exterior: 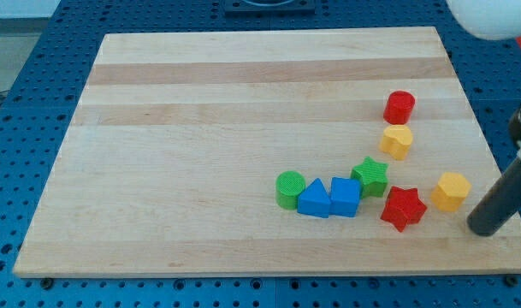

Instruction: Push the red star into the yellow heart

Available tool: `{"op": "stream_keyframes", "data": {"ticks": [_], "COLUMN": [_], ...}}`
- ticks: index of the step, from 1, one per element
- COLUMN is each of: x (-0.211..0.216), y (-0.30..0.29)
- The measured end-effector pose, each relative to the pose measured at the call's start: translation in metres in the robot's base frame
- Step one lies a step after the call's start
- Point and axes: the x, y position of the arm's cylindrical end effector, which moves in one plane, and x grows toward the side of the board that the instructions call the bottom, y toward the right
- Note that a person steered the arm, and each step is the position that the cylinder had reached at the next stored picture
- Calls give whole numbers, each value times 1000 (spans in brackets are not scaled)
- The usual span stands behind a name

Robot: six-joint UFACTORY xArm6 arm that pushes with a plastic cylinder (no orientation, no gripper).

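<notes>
The red star [403, 207] lies near the view's bottom right of the wooden board [200, 128]. The yellow heart [397, 141] sits above it, toward the view's top, with a gap between them. My tip [482, 228] is the lower end of a dark rod coming in from the view's right edge. It stands to the right of the red star and slightly below it, apart from it. A yellow hexagon block [451, 191] lies between the tip and the star, a little higher.
A red cylinder [399, 107] sits just above the yellow heart. A green star [370, 177] is close to the red star's upper left. A blue cube [345, 197], a blue triangle [313, 198] and a green cylinder [289, 189] form a row to the left.
</notes>
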Motion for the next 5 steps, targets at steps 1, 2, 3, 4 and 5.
{"op": "stream_keyframes", "data": {"ticks": [1, 2, 3, 4, 5], "x": [11, 2, -26, -46, -52], "y": [-42, -65, -67, -68, -71]}}
